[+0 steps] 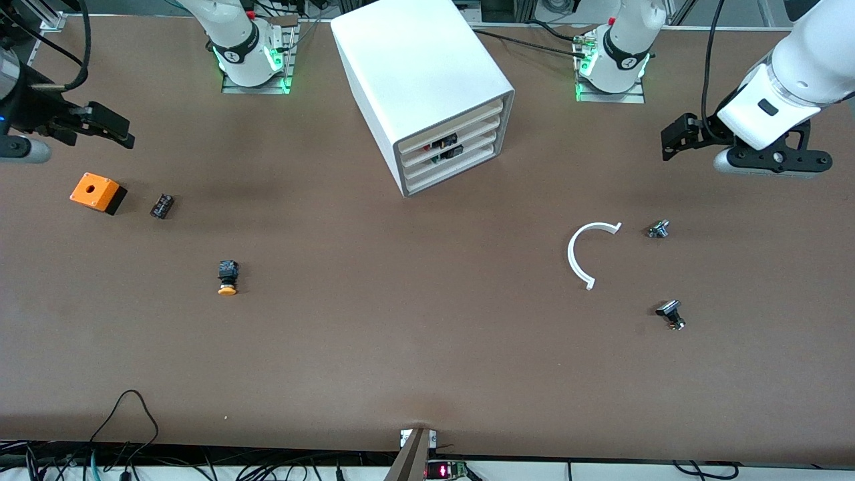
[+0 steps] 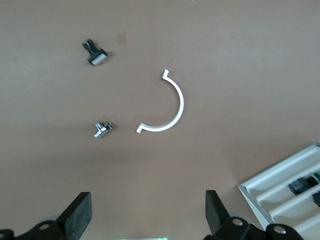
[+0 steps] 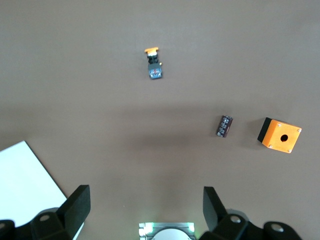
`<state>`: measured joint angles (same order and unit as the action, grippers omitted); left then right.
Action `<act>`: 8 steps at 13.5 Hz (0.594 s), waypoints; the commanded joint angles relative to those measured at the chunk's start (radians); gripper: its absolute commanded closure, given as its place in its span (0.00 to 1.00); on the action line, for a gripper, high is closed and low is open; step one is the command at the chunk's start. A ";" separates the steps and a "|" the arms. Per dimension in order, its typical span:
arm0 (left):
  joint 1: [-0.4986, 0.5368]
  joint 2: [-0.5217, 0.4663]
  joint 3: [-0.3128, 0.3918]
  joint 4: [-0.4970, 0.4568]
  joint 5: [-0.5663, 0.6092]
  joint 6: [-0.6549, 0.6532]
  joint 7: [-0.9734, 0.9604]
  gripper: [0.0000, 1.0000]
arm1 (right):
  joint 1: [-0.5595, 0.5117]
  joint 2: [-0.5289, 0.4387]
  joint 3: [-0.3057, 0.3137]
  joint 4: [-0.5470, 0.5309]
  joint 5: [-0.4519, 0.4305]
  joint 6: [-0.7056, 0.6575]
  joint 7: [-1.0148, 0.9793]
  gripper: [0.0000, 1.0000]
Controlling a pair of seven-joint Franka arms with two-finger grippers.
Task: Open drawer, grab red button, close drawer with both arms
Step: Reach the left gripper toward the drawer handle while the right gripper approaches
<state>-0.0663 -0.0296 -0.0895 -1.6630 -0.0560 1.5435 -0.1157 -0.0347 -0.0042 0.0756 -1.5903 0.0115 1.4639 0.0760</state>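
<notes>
A brown worktop point(image 1: 427, 347) carried a white cabinet point(image 1: 417, 73) between the two arm bases, its four drawers point(image 1: 451, 152) shut, their fronts turned toward the front camera. Dark parts showed in the gaps between those fronts, but the red button could not be made out. Toward the right arm's end lay an orange box point(image 1: 97, 192), a black part point(image 1: 161, 205) beside it, and a yellow-capped button point(image 1: 228, 277) nearer the camera. Toward the left arm's end lay a white arc point(image 1: 588, 250) and two small metal parts point(image 1: 658, 229) point(image 1: 670, 314). The right gripper point(image 1: 110, 127) hung above the worktop near the box; the left gripper point(image 1: 681, 137) hung above bare worktop.

In the left wrist view the left gripper point(image 2: 147, 220) stood wide and empty, the arc point(image 2: 167, 107) beyond its fingers, the drawers point(image 2: 290, 187) at the edge.

In the right wrist view the right gripper point(image 3: 145, 215) stood wide and empty, the box point(image 3: 280, 136) and yellow-capped button point(image 3: 154, 62) in sight.
</notes>
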 commanded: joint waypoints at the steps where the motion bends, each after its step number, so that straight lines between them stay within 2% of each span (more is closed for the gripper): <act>1: 0.005 0.020 -0.001 0.032 -0.102 -0.071 -0.002 0.00 | 0.009 0.022 -0.005 -0.007 0.008 -0.013 -0.019 0.00; 4: -0.003 0.068 -0.001 0.038 -0.321 -0.195 0.001 0.00 | 0.010 0.099 0.000 0.007 0.015 0.039 -0.019 0.00; 6: -0.026 0.097 -0.004 0.039 -0.393 -0.204 0.001 0.00 | 0.028 0.150 0.006 0.007 0.013 0.113 0.023 0.00; 8: -0.046 0.154 -0.004 0.037 -0.516 -0.204 0.002 0.00 | 0.061 0.197 0.006 0.010 0.013 0.179 0.096 0.00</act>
<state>-0.0942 0.0578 -0.0956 -1.6628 -0.4819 1.3650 -0.1150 -0.0036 0.1538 0.0816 -1.5976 0.0159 1.6051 0.1126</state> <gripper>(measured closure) 0.000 0.000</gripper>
